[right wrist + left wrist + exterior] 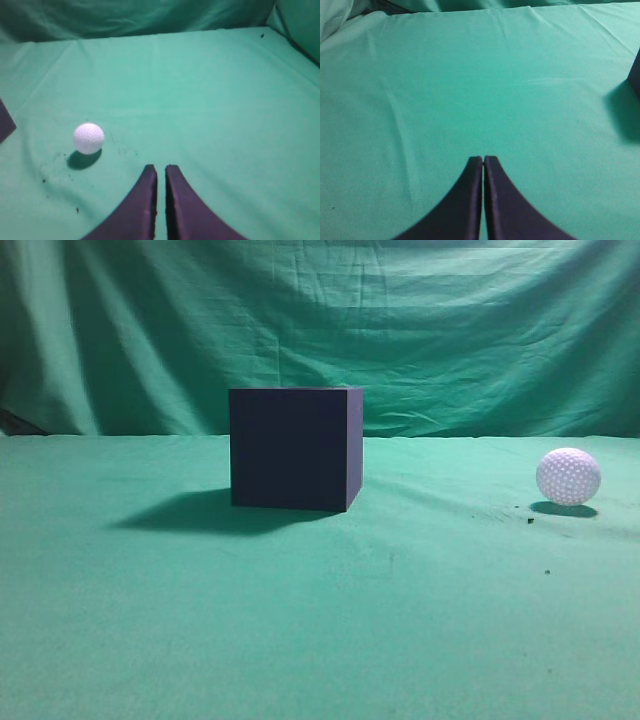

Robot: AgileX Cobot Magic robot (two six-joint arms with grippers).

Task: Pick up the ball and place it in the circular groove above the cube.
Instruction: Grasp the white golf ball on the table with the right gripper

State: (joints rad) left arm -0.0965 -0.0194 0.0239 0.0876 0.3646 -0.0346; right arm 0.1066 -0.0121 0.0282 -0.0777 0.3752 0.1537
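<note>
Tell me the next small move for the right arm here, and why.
Probably open the right hand and swing it left toward the ball. Its fingers sit almost together with nothing between them, and the ball lies on the green cloth ahead and to the left, untouched. The cube stands apart from the ball, and the left hand, also shut, has no ball in its view.

My exterior view looks level along the green cloth (300, 620), while both wrist views slant down nearer, sharing the cube (293, 448), with the ball (89, 138) only in the right one.
</note>
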